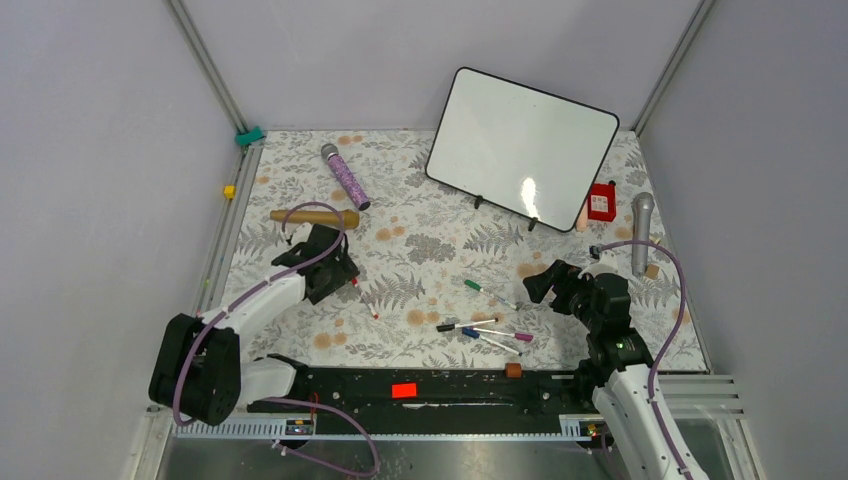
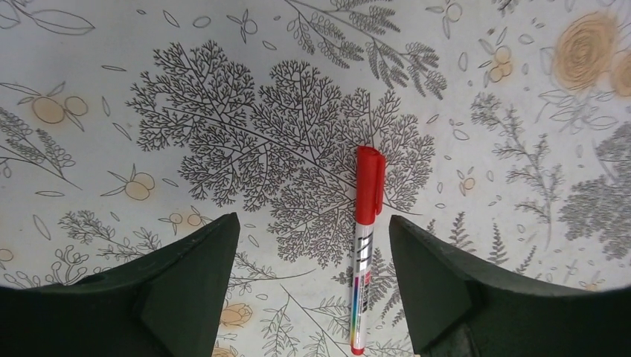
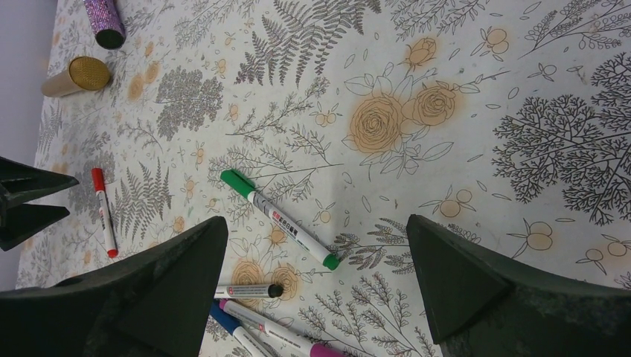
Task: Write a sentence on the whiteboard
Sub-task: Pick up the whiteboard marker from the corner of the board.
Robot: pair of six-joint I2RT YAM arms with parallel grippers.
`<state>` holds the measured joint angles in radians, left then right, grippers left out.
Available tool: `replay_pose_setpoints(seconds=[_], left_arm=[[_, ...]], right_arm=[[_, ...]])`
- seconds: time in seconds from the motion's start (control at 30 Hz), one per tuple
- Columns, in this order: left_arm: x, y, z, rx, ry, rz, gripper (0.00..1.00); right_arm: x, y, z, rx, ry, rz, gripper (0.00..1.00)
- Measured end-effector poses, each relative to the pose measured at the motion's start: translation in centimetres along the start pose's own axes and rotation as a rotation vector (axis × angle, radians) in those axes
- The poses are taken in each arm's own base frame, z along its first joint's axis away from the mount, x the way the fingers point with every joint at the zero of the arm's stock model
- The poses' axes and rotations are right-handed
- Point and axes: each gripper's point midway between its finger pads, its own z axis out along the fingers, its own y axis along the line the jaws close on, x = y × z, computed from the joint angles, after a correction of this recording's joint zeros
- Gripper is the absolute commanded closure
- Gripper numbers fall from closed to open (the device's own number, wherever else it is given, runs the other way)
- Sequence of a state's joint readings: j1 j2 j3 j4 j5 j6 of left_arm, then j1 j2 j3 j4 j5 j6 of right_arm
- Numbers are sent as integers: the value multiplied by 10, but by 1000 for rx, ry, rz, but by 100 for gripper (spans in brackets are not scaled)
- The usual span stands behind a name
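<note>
The whiteboard stands tilted on its two feet at the back of the table, and no writing shows on it. My left gripper is open and low over the floral cloth. A capped red marker lies flat between its jaws, nearer the right finger, untouched. The red marker also shows in the top view and in the right wrist view. My right gripper is open and empty above a green marker.
Black, magenta and blue markers lie near the front middle. A purple microphone and a gold one lie at the back left. A grey microphone and a red box sit at the back right.
</note>
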<state>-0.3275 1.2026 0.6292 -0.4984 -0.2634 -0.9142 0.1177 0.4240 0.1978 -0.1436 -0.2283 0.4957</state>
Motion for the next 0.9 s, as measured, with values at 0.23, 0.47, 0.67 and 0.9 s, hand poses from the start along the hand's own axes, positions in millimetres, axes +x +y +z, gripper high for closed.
replay_pose_setpoints(seconds=[0.23, 0.47, 0.67, 0.9], left_arm=[[11, -2, 17, -72, 35, 63, 31], [16, -4, 24, -105, 41, 94, 41], [15, -7, 27, -123, 26, 98, 74], [14, -15, 26, -83, 15, 53, 100]], right_arm=[[0, 0, 0, -1, -1, 0, 1], [0, 0, 0, -4, -6, 1, 1], [4, -1, 1, 0, 15, 4, 6], [15, 9, 2, -38, 101, 7, 6]])
